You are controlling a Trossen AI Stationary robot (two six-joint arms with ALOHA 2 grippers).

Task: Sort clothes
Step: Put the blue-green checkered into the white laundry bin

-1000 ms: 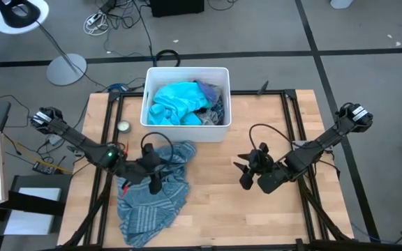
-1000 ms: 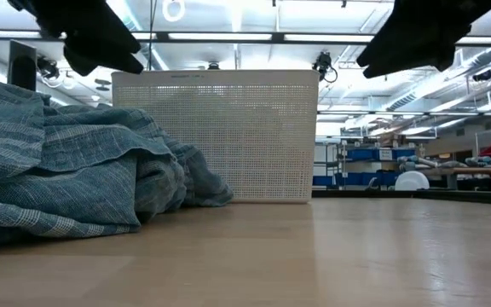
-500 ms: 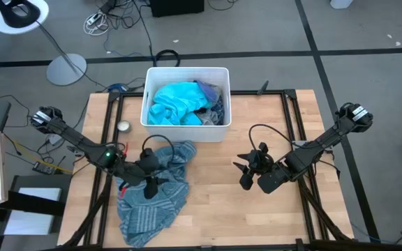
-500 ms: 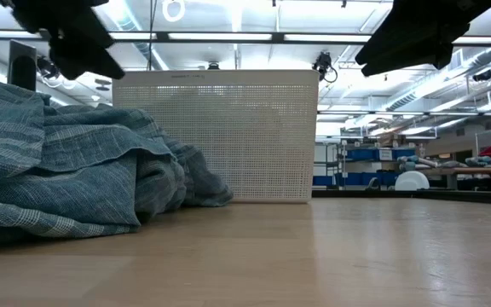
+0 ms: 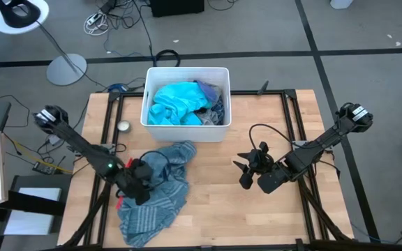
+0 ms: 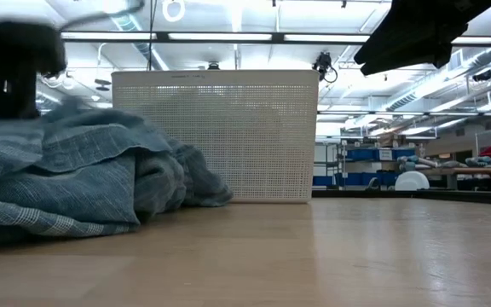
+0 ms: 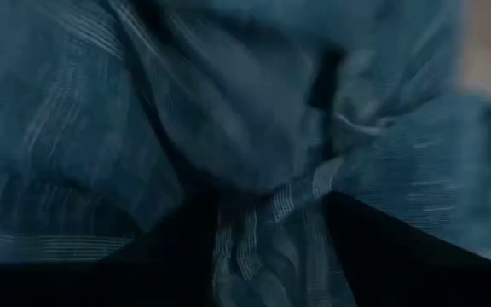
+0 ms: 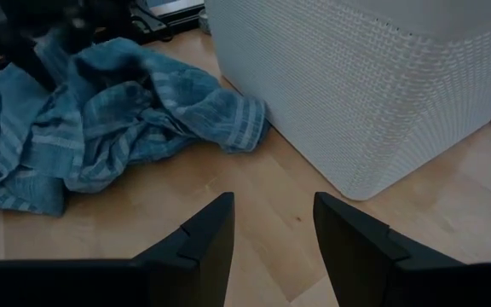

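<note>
A grey-blue striped top lies crumpled on the table's left half, just in front of the white bin; it also shows in the low view and the right wrist view. A turquoise garment and darker pieces lie in the bin. My left gripper is open and low on the top's middle, with a ridge of fabric between its fingers. My right gripper is open and empty, held above bare wood at right of centre. My left gripper comes at the striped top from above, slanting down, one finger on each side of a bunched ridge of fabric near the top's middle. The blur hides whether the fingers press the cloth. The top lies slack on the table.
The bin's perforated wall stands at the table's far middle, close behind the top. A small round tin sits left of the bin. Bare wood lies between the top and my right gripper.
My left gripper has gone down and toward the table's near-left, from above the top's far part onto its middle. The top lies much as before.
</note>
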